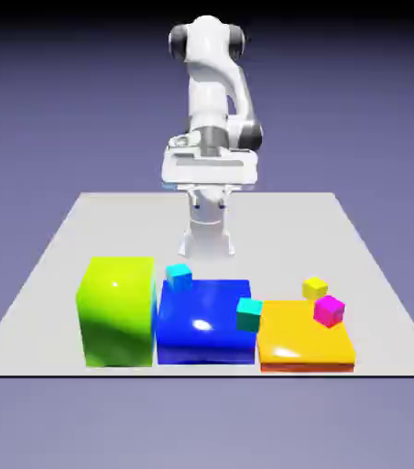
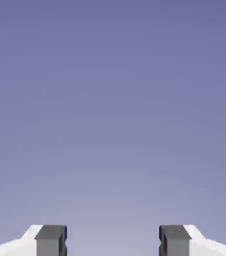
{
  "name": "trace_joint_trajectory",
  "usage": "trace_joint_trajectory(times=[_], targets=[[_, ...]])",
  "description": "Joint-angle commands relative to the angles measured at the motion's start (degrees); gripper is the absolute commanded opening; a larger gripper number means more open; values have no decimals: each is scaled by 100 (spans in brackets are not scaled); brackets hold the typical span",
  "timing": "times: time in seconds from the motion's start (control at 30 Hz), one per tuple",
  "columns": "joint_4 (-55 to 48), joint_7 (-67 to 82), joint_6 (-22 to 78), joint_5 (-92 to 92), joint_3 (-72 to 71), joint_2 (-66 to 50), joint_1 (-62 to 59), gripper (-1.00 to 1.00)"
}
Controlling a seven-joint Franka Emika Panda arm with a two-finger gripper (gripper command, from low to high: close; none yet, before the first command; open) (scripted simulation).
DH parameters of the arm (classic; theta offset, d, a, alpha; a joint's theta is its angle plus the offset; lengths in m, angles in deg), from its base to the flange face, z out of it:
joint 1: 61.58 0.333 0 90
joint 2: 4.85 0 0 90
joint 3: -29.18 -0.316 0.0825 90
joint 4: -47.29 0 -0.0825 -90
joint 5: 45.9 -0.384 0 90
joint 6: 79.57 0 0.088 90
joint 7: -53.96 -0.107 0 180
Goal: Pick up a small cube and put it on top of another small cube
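Noted two-finger grey-tipped gripper (image 2: 113,241) spread, empty, raised above table's (image 1: 55,266) far edge; small magenta cube (image 1: 329,310) and small yellow cube (image 1: 314,289) well forward, near table's front right corner in exterior view.

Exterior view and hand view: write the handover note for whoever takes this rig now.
Pincer: open, holding nothing; the hand view shows only backdrop between its fingertips. The arm is folded up at the table's far edge, away from the blocks.

Small cubes: cyan cube at the blue block's far left corner; teal cube at that block's right edge, beside the orange slab; yellow cube and magenta cube at the slab's far right. Whether they rest on or behind the blocks is unclear. A green block stands at the exterior view's left.

Done: nothing stacked. Left: pick one small cube, set it on another.
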State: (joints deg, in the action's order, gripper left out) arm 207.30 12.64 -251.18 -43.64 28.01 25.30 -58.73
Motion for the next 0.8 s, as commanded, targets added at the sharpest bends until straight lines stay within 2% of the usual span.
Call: trace_joint_trajectory(times=[0.0,0.67,0.77], targets=[[-82,94,199,188,-98,-208,180,0],[-1726,1970,4180,3945,-2046,-4361,3767,0],[-1775,1843,4122,4251,-1959,-4646,3847,0]])
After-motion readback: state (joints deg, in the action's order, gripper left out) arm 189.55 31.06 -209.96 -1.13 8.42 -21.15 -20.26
